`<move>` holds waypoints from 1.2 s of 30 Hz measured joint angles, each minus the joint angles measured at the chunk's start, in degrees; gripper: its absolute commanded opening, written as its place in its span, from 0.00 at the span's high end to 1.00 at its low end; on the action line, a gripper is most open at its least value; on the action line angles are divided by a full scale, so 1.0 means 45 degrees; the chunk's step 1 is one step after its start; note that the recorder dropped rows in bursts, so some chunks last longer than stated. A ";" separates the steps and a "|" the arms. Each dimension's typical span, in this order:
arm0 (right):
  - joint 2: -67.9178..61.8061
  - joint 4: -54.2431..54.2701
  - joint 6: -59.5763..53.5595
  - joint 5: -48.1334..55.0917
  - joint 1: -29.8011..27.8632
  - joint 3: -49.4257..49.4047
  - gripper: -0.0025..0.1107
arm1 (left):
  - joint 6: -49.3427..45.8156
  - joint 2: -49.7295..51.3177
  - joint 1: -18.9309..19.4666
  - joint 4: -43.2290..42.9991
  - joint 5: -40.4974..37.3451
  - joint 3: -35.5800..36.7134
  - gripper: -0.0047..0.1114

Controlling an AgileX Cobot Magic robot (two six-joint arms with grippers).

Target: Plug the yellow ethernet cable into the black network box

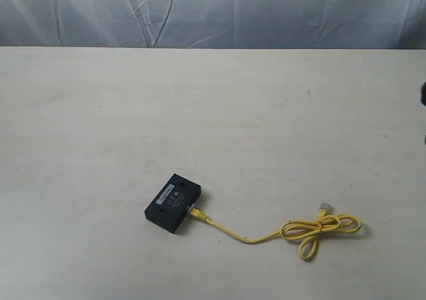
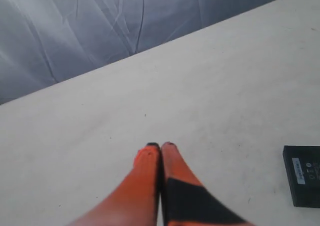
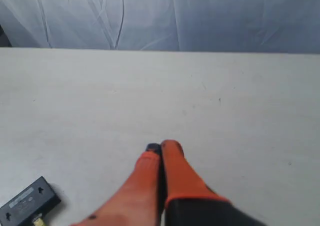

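The black box (image 1: 173, 203) lies flat on the pale table (image 1: 200, 114), its label strip (image 1: 168, 195) too small to read (tiny markings only). The yellow cable (image 1: 293, 230) meets its side and loops nearby. Wrinkled grey cloth (image 1: 213, 14) hangs behind. The left gripper (image 2: 160, 146) and right gripper (image 3: 161, 147) have their fingers pressed together, holding nothing.

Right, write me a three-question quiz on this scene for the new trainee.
1. True or false: the left pincer is shut with nothing between its fingers.
2. In the exterior view, where do the loops of the yellow ethernet cable lie relative to the black network box? A) to its right B) to its left C) on top of it
3. Fill in: a bit of the cable's yellow end at the box shows in the ___ wrist view.

Key: 1 true; 2 A; 3 right.
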State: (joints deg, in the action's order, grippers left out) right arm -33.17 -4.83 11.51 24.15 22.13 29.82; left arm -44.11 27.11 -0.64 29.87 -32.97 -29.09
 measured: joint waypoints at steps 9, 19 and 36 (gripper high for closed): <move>0.3599 -0.0382 0.0000 0.0528 -0.0034 -0.0759 0.98 | 0.0022 -0.2085 0.0000 -0.0060 -0.0360 0.0363 0.96; 0.4939 -0.0128 0.0000 0.0504 -0.0460 -0.0814 0.98 | 0.0022 -0.2131 0.0000 -0.0093 -0.0391 0.0372 0.96; 0.5758 -0.0106 -0.0808 0.0393 -0.2699 -0.1764 0.98 | 0.0022 -0.2131 0.0000 -0.0275 -0.0449 0.0372 0.96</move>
State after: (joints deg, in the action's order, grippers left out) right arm -7.26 -5.31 7.88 25.92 9.99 21.88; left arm -44.01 17.52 -0.64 28.63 -34.99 -27.42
